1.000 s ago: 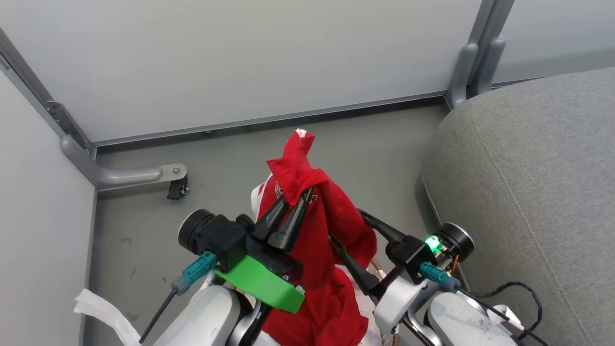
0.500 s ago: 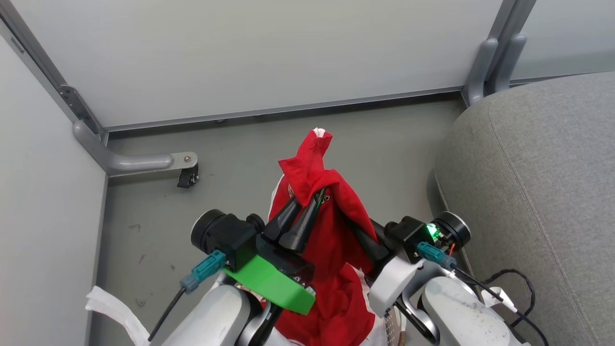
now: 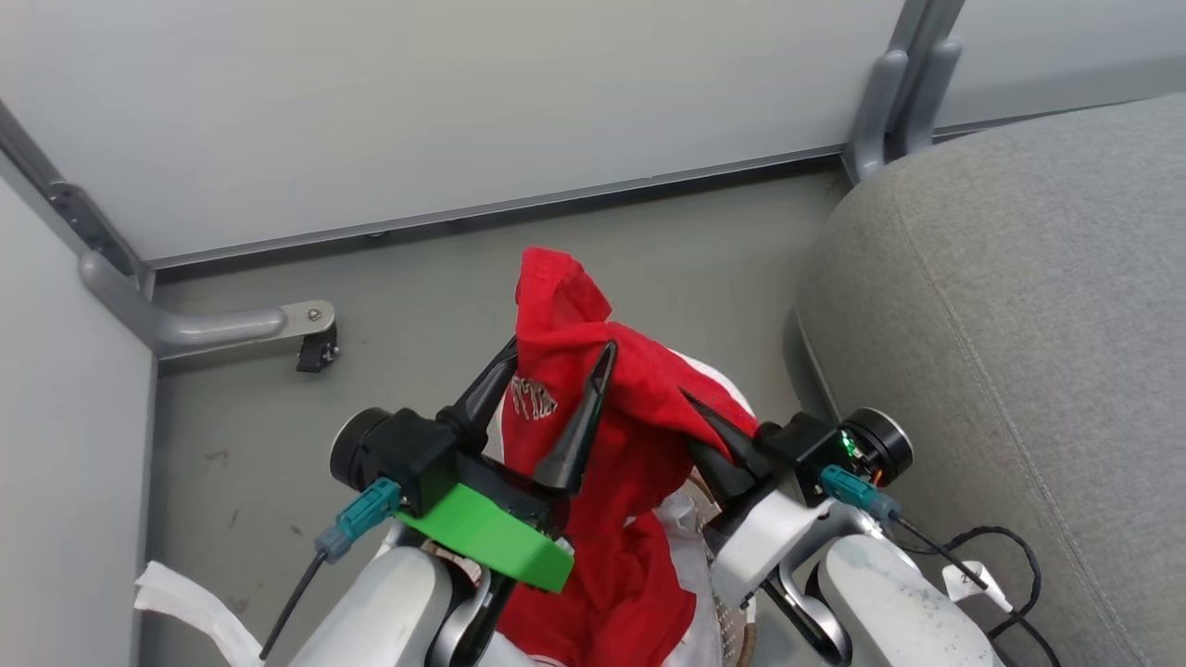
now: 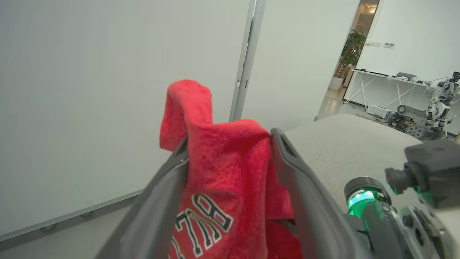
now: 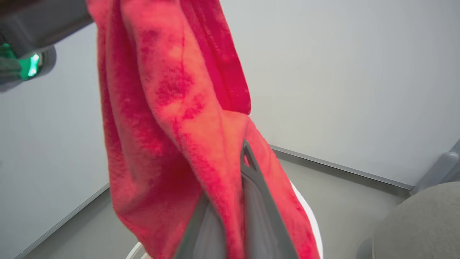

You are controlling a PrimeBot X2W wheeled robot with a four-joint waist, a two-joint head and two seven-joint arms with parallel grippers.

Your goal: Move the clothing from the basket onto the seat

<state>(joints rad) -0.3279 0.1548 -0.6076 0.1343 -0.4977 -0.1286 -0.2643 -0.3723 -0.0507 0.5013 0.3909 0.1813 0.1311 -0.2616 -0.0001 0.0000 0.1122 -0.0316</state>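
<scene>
A bright red garment [image 3: 593,435] with white lettering hangs between my two grippers above the basket [image 3: 735,634], which is almost wholly hidden under my arms. My left gripper [image 3: 561,345] is open, its two dark fingers spread with the cloth draped loosely between them; the left wrist view shows the garment [image 4: 222,172] in that gap. My right gripper [image 3: 697,409] is shut on a fold of the garment [image 5: 161,118], pinched at its fingertips [image 5: 245,151]. The grey sofa [image 3: 1019,324] rises at the right, close to my right arm.
Pale partition walls close the back and left. A metal foot with a caster [image 3: 315,350] sits on the grey floor at the left, and a post [image 3: 889,93] stands by the sofa's corner. A white cloth strip [image 3: 185,602] lies lower left; a black cable [image 3: 1005,556] trails on the sofa.
The right gripper closed on the red garment, then the left gripper's fingers spread open. The garment's raised tip has slumped. The head camera has shifted slightly.
</scene>
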